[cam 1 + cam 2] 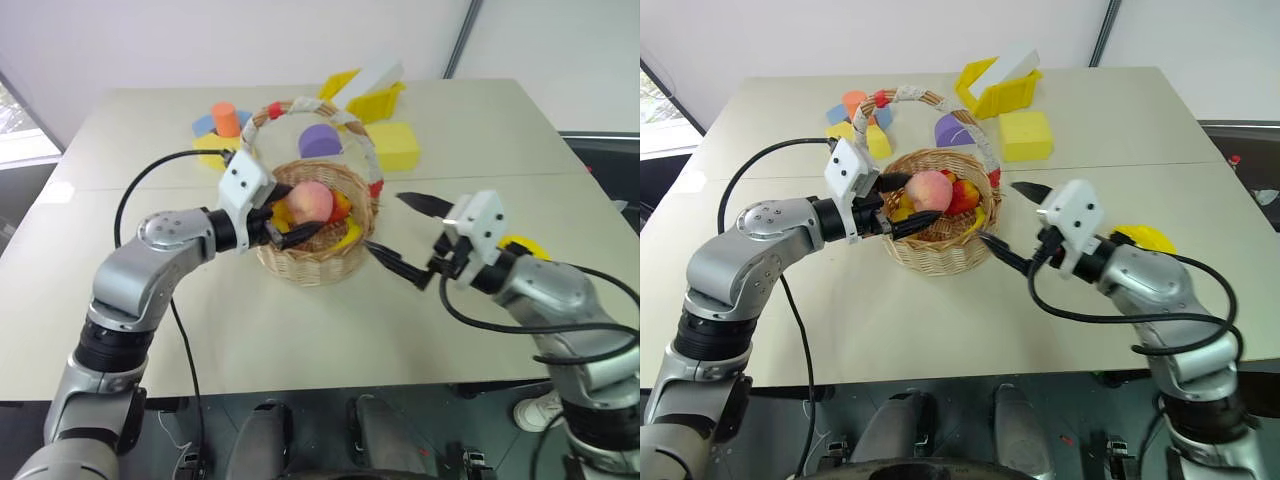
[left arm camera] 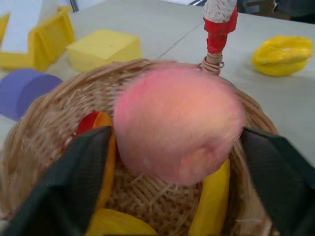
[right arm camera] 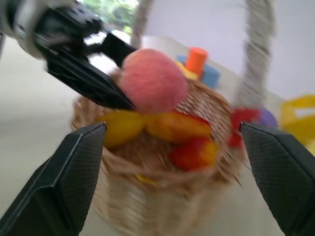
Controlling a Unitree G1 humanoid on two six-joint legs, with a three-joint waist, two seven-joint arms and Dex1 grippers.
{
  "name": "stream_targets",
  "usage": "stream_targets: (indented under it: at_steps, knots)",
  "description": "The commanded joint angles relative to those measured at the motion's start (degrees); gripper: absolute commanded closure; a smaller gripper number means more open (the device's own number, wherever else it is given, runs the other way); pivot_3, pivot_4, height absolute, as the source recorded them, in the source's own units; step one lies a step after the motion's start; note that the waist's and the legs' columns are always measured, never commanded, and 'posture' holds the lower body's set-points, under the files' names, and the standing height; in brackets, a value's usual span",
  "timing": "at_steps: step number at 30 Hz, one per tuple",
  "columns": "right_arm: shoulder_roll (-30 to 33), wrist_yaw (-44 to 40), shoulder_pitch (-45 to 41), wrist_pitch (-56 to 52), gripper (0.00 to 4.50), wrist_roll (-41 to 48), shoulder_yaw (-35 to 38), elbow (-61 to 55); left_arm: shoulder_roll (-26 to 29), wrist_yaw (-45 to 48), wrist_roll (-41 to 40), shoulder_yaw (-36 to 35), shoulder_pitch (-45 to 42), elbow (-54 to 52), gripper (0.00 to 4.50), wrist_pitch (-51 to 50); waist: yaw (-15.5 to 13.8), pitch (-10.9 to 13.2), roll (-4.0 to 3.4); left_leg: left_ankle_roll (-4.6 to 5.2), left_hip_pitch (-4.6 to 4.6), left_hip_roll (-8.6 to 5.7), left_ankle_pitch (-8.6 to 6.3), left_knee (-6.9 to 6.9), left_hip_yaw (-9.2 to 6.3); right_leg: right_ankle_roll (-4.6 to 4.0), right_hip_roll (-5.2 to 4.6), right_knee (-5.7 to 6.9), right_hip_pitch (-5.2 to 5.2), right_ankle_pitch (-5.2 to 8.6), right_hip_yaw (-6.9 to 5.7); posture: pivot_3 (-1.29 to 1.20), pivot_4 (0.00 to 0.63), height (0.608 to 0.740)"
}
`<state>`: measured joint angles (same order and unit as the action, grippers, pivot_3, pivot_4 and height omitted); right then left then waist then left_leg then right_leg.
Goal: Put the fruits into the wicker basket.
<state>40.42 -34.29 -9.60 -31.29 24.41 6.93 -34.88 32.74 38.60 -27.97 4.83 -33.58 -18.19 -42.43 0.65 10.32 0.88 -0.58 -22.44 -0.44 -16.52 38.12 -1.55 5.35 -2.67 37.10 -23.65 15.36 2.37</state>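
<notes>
1 peach (image 2: 177, 130) over basket (image 1: 300, 262), 1 starfruit (image 2: 283, 54) on table (image 1: 480, 130).

Bare table (image 1: 300, 340) before the wicker basket (image 1: 318, 262) — arched handle (image 1: 362, 142) and foam blocks (image 1: 392, 145) crowding behind.

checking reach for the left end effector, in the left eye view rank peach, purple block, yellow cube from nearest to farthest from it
1. peach, between the left end effector fingers over the basket
2. purple block, just behind the basket
3. yellow cube, farther back and to the right
</notes>
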Motion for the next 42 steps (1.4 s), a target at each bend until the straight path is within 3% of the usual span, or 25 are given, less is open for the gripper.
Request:
stream_targets:
  at_steps: [1,5,9,16,23,26,28,30,34,36,39,42]
  knots:
    - [6.12,-0.32,5.01,-0.17,0.00,-5.24,7.20,1.94,-0.25,4.79,-2.70,-0.77,-0.34,-2.94,0.09,2.86,-0.08,0.00,0.00,0.00,0.01,-0.02,0.00,0.01,0.02,0.00,-0.01,0.00,0.02,0.00,0.00,0.00,0.150,0.740]
    - [13.02,-0.78,13.66,2.28,0.00,-13.21,11.66,6.36,0.57,11.38,-4.00,3.09,1.84,-7.94,0.09,4.90,-0.10,0.00,0.01,0.02,0.04,-0.04,-0.01,0.03,0.04,0.00,-0.01,-0.04,0.10,0.01,0.01,0.00,0.150,0.740]
    - [14.76,0.65,18.13,5.31,0.00,-19.48,11.83,10.08,-1.66,12.36,-3.67,6.56,2.16,-9.09,0.09,5.37,0.18,-0.01,-0.01,0.02,0.11,0.01,-0.01,0.03,0.06,0.01,0.08,-0.02,0.13,0.01,0.09,0.00,0.150,0.740]
    - [12.97,7.95,12.41,8.40,0.00,-29.77,4.36,21.32,-4.62,11.86,-0.31,10.47,2.60,-7.76,0.09,7.85,0.25,-0.01,-0.01,0.01,0.31,0.04,0.00,0.06,0.16,0.02,0.18,0.04,0.25,0.01,0.16,0.00,0.150,0.740]
    - [10.45,8.09,8.45,12.22,0.00,-31.45,0.85,28.95,-4.55,11.24,-0.27,9.15,3.99,-8.00,0.09,7.68,0.12,-0.01,-0.02,0.01,0.27,0.05,0.00,0.06,0.14,0.01,0.17,0.03,0.24,0.02,0.16,0.00,0.150,0.740]
    - [9.86,7.93,7.82,13.17,0.83,-31.33,0.98,30.20,-4.37,10.74,-0.13,8.82,4.72,-8.40,0.00,7.55,0.11,-0.02,-0.02,0.01,0.28,0.05,0.00,0.07,0.14,0.02,0.17,0.03,0.26,0.01,0.16,0.00,0.150,0.740]
    - [9.78,8.42,7.74,14.04,1.85,-31.95,1.15,30.78,-4.17,10.29,0.02,8.51,5.27,-8.52,0.00,7.49,0.11,-0.02,-0.03,0.01,0.29,0.05,0.00,0.07,0.14,0.02,0.17,0.04,0.26,0.01,0.16,0.00,0.150,0.740]
    - [10.02,8.92,7.86,15.17,2.28,-32.76,1.15,30.91,-3.88,10.13,-0.16,7.84,5.89,-8.55,0.00,7.57,0.12,-0.02,-0.03,0.01,0.29,0.05,0.00,0.07,0.14,0.02,0.17,0.04,0.26,0.01,0.16,0.00,0.150,0.740]
    - [11.34,8.96,8.74,18.43,2.48,-34.21,2.45,29.18,-2.20,9.75,-1.28,4.27,7.76,-8.18,0.00,7.55,0.14,-0.02,-0.04,0.01,0.29,0.04,0.00,0.07,0.14,0.02,0.16,0.04,0.26,0.01,0.16,0.00,0.150,0.740]
    - [12.67,6.30,9.97,22.20,2.48,-32.35,4.69,25.52,-0.30,10.06,-2.85,0.00,9.51,-7.42,0.00,7.02,0.26,0.01,-0.11,0.01,0.29,0.05,0.00,0.07,0.14,0.02,0.17,0.04,0.25,0.01,0.16,0.00,0.150,0.740]
    - [13.32,-3.64,12.05,24.82,2.48,-21.22,9.37,14.66,4.08,11.93,-5.77,-7.70,12.94,-5.57,0.00,6.67,0.52,0.06,-0.23,0.01,0.28,0.10,0.00,0.06,0.15,0.02,0.19,0.06,0.20,0.02,0.16,0.00,0.150,0.740]
    - [11.94,-9.76,8.06,16.55,2.48,-5.18,8.43,2.34,8.06,14.92,-7.41,-13.01,16.13,-3.25,0.00,7.86,0.47,0.06,-0.22,0.02,0.35,0.25,0.00,0.05,0.12,0.02,0.25,0.08,0.25,0.02,0.14,0.00,0.150,0.740]
